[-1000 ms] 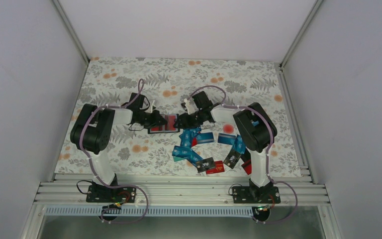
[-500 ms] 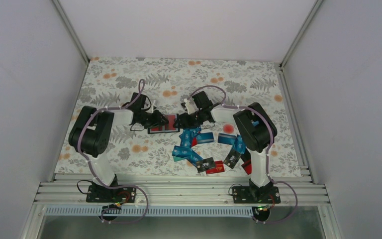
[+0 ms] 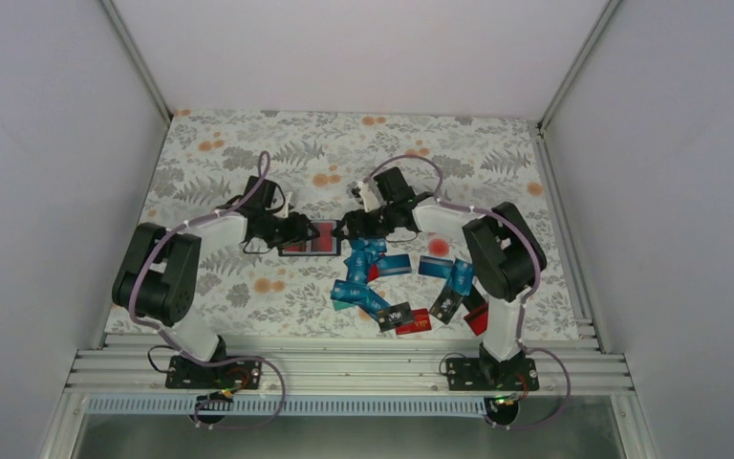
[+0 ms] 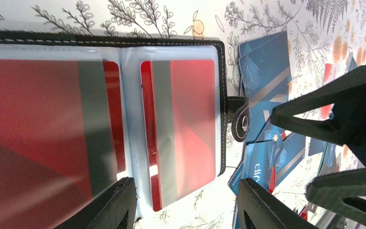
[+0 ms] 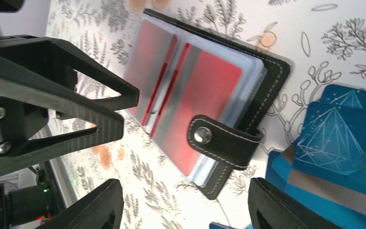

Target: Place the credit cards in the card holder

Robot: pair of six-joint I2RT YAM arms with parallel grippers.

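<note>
Card holder (image 3: 313, 237) lies open and flat on the bench (image 3: 239, 143), near its middle. Left tool (image 3: 296, 229) is at the holder's 9 o'clock edge, right tool (image 3: 350, 229) at its 3 o'clock edge; the two point at each other across it.

Left wrist view: left tool (image 4: 186, 188) is spread, fingers astride the holder's (image 4: 100, 57) near edge, nothing pinched. Red cards (image 4: 190, 119) sit in its clear sleeves. The snap strap (image 4: 240, 119) sticks out toward 3 o'clock, with the right tool (image 4: 314, 152) just past it, also spread.

Right wrist view: right tool (image 5: 186, 195) is spread wide and empty. The holder (image 5: 267, 81) with its strap (image 5: 219, 140) lies ahead at 12 o'clock, the left tool (image 5: 128, 112) at 9 o'clock with a gap between its tips.

Loose credit cards (image 3: 382, 282), mostly blue with some red and black, are piled at the holder's 5 o'clock, overlapping; blue ones (image 4: 262, 71) (image 5: 343, 138) lie just beside the strap.

Hard to see: from above the tools cover the holder's ends. The left wrist frame cuts off the holder's left edge. Most card print is too small to read. Cannot tell if any fingertip touches the bench.

Both arms: elbows high and out to the sides, forearms angled in and down toward the centre, wrists low.
</note>
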